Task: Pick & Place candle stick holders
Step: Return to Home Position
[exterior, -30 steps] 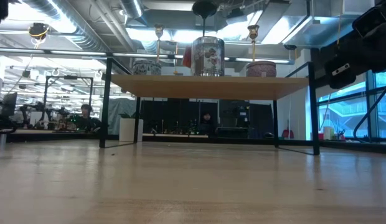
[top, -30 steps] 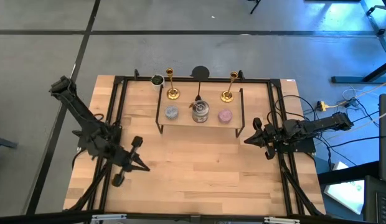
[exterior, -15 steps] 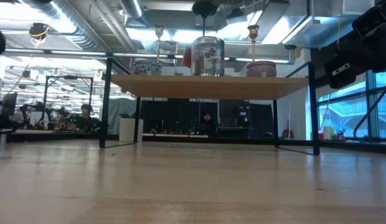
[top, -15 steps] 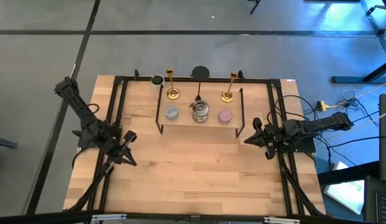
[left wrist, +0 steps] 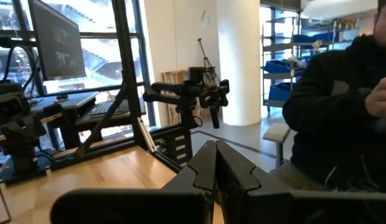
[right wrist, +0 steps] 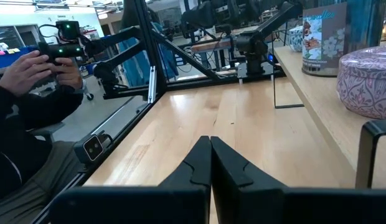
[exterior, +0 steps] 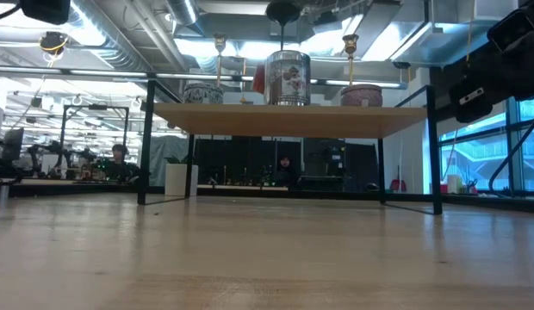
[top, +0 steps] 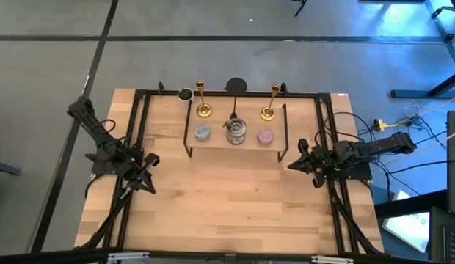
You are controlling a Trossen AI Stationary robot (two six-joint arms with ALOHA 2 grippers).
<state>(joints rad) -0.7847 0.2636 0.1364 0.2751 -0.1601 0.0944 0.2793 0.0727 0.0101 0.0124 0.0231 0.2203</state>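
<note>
While left hand, right hand sit pressed together | wood table | person nearby

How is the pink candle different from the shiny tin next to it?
The pink candle is short and squat; the silver tin stands taller. The candle is patterned pink; the tin is shiny with a flowery label. Both are round and stand on the wooden shelf.

The left gripper has pulled back across the desk toward its left edge, its arm folding in.
</note>
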